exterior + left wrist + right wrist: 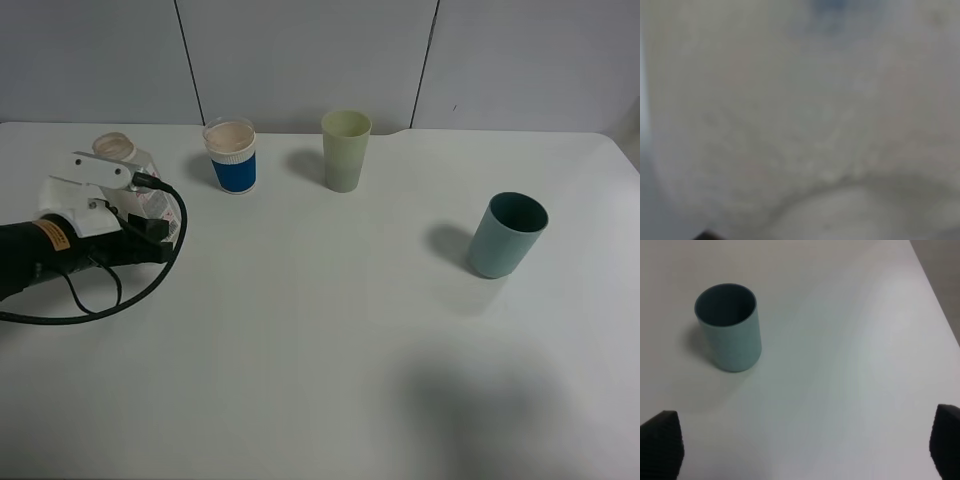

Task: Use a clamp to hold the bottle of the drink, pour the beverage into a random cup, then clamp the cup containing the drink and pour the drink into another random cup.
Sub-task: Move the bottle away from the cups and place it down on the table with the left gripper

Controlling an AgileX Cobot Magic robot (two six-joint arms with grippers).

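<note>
On the far left of the white table (320,380), the left arm (40,255) is lying low, reaching in from the edge, with a black cable (150,280) looping round it. Its white camera mount (95,175) is above the left gripper (150,215), which is sitting right against the clear bottle (125,160). The bottle is standing at the back left, its open mouth showing past the mount. I cannot tell whether the jaws are closed on the bottle or only beside it; the left wrist view is filled by a pale, blurred surface pressed up close to the lens, too soft to read.

Just right of the bottle, a blue cup (232,157) with a white rim is standing upright, with something pale inside. A little farther right, near the back wall, a pale green cup (346,150) is standing upright, apart from the blue one.

Well to the right and nearer the front, a teal cup (506,235) is standing alone, upright and dark inside. The right gripper (805,450) is hanging above the table on this side with its jaws spread wide, holding nothing; only the two dark fingertips (660,442) are showing at the edges of its wrist view. The teal cup (730,327) is sitting clear of them, beyond the one fingertip, not between the two.
</note>
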